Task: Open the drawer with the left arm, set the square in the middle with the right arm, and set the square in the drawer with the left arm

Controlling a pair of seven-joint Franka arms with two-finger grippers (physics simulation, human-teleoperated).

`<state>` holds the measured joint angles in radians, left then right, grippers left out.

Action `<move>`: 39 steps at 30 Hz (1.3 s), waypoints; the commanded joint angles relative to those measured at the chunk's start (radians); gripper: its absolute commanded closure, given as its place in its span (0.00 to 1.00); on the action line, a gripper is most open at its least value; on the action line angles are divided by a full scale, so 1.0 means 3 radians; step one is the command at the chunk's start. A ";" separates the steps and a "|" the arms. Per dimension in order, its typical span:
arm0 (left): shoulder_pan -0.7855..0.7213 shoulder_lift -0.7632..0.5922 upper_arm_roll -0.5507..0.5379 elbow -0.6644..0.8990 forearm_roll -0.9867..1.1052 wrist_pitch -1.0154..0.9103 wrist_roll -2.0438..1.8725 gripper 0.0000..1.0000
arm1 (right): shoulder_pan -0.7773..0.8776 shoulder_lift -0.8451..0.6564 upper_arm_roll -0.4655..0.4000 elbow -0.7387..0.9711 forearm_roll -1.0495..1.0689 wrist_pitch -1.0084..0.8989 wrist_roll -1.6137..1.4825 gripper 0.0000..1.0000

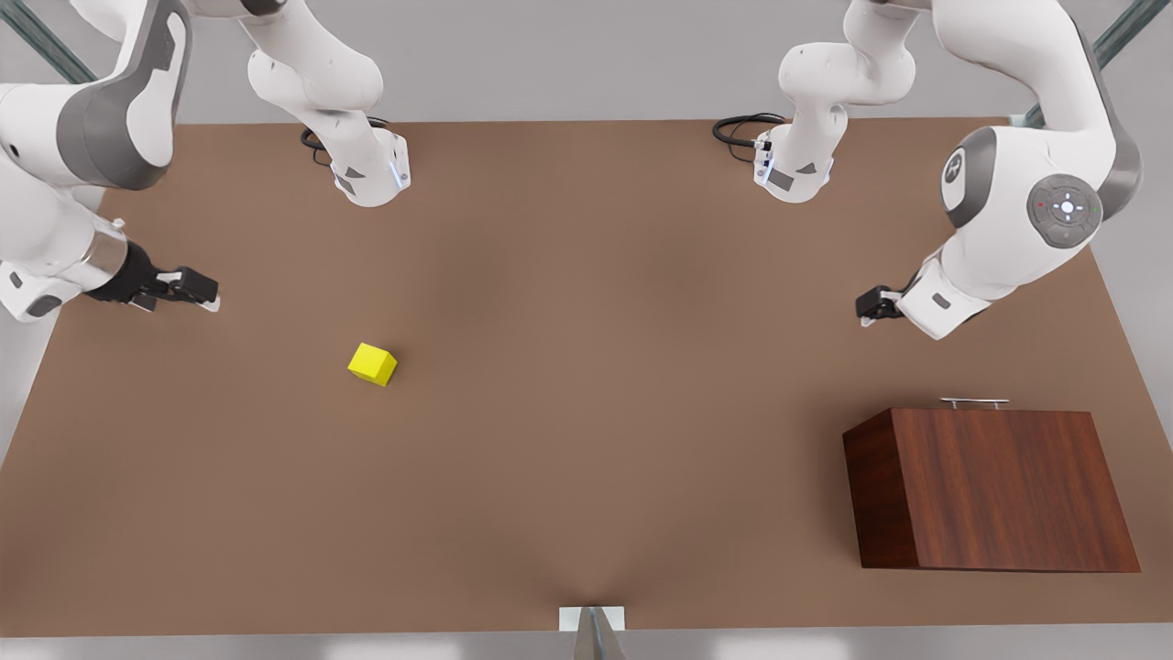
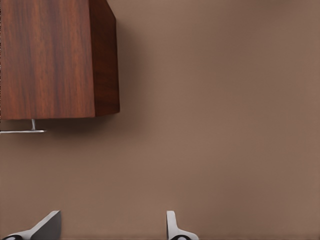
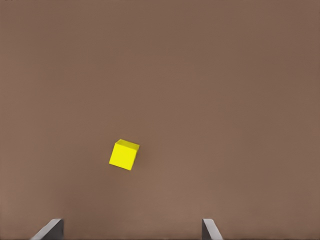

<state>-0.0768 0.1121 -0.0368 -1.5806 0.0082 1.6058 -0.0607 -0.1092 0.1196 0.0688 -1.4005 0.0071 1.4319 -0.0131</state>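
Cube (image 1: pixel 372 364) is sitting on the worktop (image 1: pixel 586 412) near the right gripper (image 1: pixel 203 295); left gripper (image 1: pixel 869 307) is hovering beside the closed drawer (image 1: pixel 994 486); both are spread apart.

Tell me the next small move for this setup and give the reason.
Probably bring the left gripper toward the silver handle of the wooden box. The drawer looks closed, with the handle close against the box front, and the open left gripper holds nothing. The yellow cube sits untouched on the table near the open right gripper, which waits.
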 commanded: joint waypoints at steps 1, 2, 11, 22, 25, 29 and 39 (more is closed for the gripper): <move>-0.0005 0.0000 0.0000 -0.0003 0.0003 0.0001 -0.0002 0.00 | 0.0042 0.0000 0.0011 0.0000 -0.0008 0.0008 0.0008 0.00; -0.0005 0.0000 0.0000 -0.0003 0.0003 0.0001 -0.0027 0.00 | 0.0037 0.0020 0.0006 0.0000 -0.0003 0.0028 0.0013 0.00; 0.0000 -0.0363 0.0874 -0.2217 -0.0079 0.2977 -0.3362 0.00 | 0.0072 0.0327 0.0016 -0.0669 -0.0013 0.1005 -0.0013 0.00; 0.0000 -0.0082 0.0951 -0.2698 -0.0027 0.4214 -0.3270 0.00 | 0.0298 0.0721 0.0001 -0.1013 0.0002 0.1348 0.0816 0.00; -0.0005 -0.0036 0.0936 -0.2657 0.0034 0.4189 -0.3147 0.00 | 0.0313 0.0665 0.0011 -0.1181 0.0125 0.1434 0.0851 0.00; -0.0005 -0.0118 0.0936 -0.2667 0.0024 0.4112 -0.3106 0.00 | 0.0543 0.0619 0.0032 -0.1590 0.0150 0.1859 0.0867 0.00; 0.0235 0.0025 0.0946 -0.2616 -0.0528 0.4158 -0.3157 0.00 | 0.0635 0.0542 0.0016 -0.2362 0.0488 0.2473 0.1721 0.00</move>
<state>0.0059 0.1186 0.2484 -2.3654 -0.1111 2.8532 -1.0078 0.0797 0.2845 0.0736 -2.1101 0.1511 2.1736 0.5032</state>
